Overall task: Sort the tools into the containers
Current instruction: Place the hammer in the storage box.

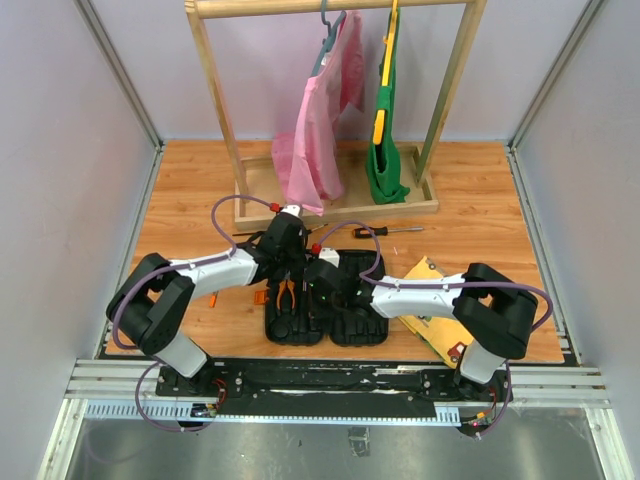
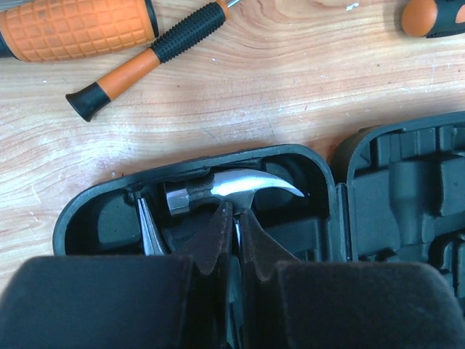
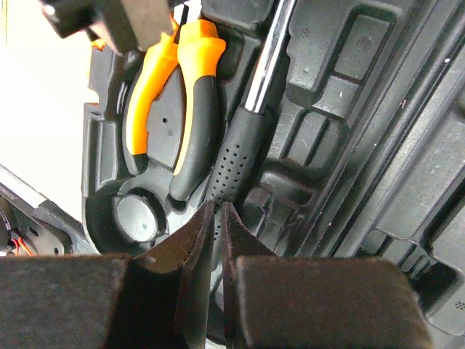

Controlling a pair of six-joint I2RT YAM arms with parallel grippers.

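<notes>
Though curved, polished steel hammer (image 2: 232, 190)

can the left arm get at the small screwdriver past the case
Probably yes: the small screwdriver lies on bare wood just beyond the case, nothing covering it, ahead of the left gripper.

A: What sort of place are you working in here?

B: You're in a robot lab test cell. Plain pale wall panels (image 1: 60, 150) box in your wooden bench (image 1: 480, 200), and the left arm (image 1: 210, 268) and right arm (image 1: 420, 295) are bolted to an aluminium rail (image 1: 340, 395).

A: And the clothes?

B: Props for you: a wooden garment rack (image 1: 225, 120) with a pink garment (image 1: 320, 140) and a green garment (image 1: 385, 155), behind a black tool case (image 1: 325, 328).
</notes>
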